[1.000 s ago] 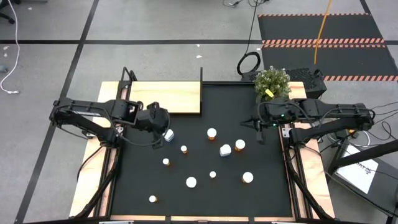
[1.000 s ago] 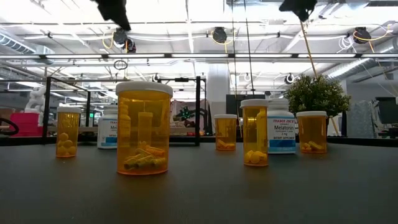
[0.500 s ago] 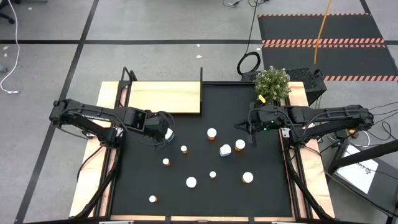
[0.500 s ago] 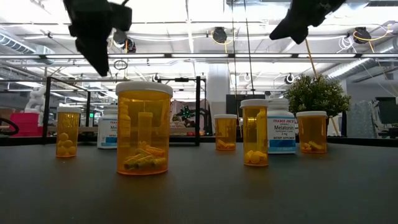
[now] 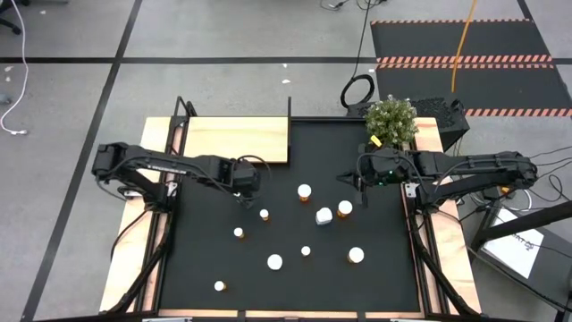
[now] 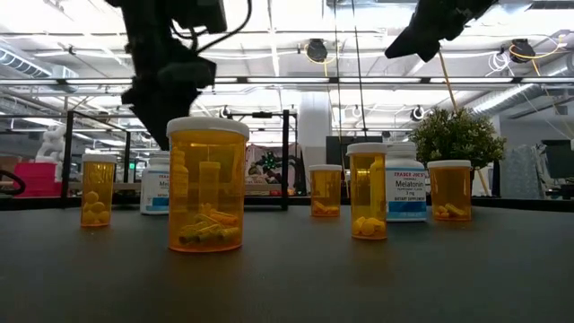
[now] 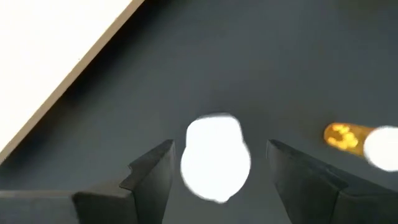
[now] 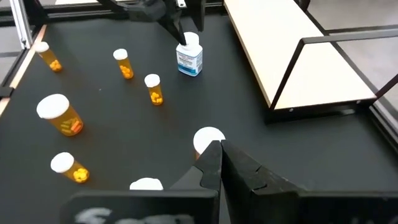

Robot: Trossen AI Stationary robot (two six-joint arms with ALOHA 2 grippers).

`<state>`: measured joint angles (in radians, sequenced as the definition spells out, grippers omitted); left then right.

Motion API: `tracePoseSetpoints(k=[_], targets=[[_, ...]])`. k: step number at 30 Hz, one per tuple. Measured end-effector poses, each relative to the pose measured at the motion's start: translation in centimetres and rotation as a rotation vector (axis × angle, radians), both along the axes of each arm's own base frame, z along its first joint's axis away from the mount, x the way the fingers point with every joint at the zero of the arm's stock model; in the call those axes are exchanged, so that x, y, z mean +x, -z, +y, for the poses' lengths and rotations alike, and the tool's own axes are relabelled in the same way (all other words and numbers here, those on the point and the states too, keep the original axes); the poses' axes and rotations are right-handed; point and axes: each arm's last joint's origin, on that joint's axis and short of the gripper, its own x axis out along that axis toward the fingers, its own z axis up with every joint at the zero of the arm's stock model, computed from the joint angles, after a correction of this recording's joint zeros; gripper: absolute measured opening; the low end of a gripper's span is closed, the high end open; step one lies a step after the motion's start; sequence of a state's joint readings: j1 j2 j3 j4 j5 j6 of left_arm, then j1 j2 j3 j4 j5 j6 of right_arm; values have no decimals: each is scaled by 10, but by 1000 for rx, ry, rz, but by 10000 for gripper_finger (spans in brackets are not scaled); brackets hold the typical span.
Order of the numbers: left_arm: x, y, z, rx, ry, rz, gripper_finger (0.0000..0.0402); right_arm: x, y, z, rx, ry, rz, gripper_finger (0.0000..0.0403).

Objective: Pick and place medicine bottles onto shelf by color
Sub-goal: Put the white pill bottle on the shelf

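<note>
Left gripper (image 7: 217,168): over the black mat (image 5: 295,268) just in front of the shelf (image 5: 237,139). Its 2 fingers (image 7: 152,177) stand apart, 1 on each side of a white bottle (image 7: 214,155) seen cap-on from above; a gap shows on both sides, so nothing is gripped. In the right wrist view this bottle (image 8: 189,56) stands upright on the mat, white with a blue label, beside the shelf's near edge, with the left arm's dark tip directly above it.

Right gripper (image 8: 219,163): fingers pressed together, holding nothing, raised over the mat's right-hand side. A white-capped bottle (image 8: 208,140) sits just beyond its tips.

Shelf: light-wood board with thin black posts, at the mat's far left corner; no bottle on the board.

Medicine bottles, remaining stock on the mat:
- 1 second white bottle (image 5: 323,216) near the centre, touching or just beside an orange one (image 5: 345,208).
- 1 orange bottle (image 5: 305,191) further back, near the centre.
- 2 small orange bottles (image 5: 264,215) and (image 5: 239,233) left of centre.
- 1 wide orange bottle (image 5: 274,262) toward the front; in the low view it (image 6: 207,184) stands nearest the camera, upright, pills inside.
- 1 small bottle (image 5: 306,251), 1 larger one (image 5: 356,255) at front right, 1 at front left (image 5: 219,286).

Potted plant (image 5: 391,119): at the mat's far right corner.
</note>
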<state>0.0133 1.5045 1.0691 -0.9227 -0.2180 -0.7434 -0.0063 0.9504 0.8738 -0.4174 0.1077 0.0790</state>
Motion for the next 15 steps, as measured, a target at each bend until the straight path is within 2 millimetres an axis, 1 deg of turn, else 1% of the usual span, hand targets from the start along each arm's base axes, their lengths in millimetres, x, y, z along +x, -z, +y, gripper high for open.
tracePoseSetpoints(k=[5,15], targets=[[3,10,0,-6,-18,49,255,0,-1,0,-15,-10,-7,0],[6,17,2,-21,-13,81,255,2,-3,0,-33,-22,-36,0]])
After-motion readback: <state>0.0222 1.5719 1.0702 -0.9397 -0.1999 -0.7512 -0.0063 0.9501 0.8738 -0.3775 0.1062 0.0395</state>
